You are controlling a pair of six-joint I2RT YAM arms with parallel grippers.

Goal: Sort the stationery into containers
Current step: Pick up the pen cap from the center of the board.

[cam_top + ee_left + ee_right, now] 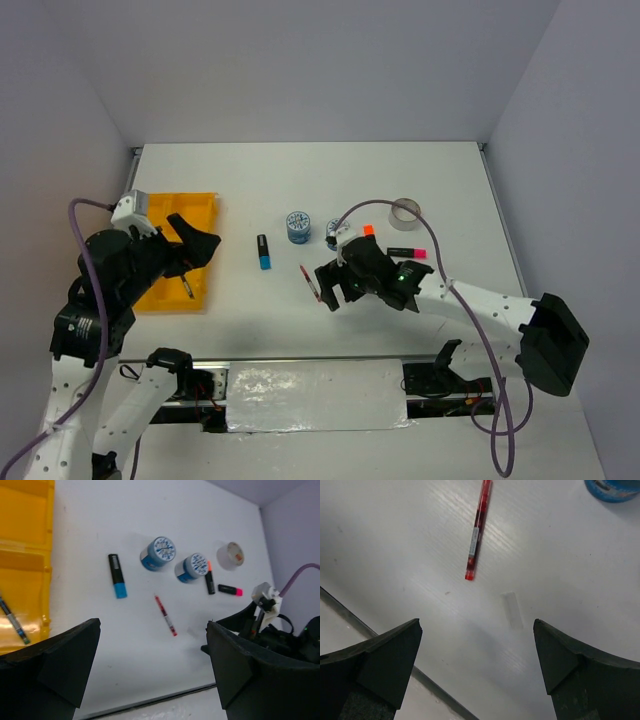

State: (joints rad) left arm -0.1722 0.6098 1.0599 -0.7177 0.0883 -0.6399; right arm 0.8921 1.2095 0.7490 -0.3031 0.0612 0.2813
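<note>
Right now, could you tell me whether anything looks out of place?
Only a small clear strip, perhaps tape, lying flat near the red pen; it matches nothing else there. Nothing looks spilled or damaged.

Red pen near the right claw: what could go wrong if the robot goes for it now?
1. The red pen is thin and lies flat; the open right gripper might nudge it rather than pinch it.
2. The table edge is close, so a nudged pen could roll off.
3. The left gripper hovers over the tray, so carrying the pen there may crowd both arms.
</note>
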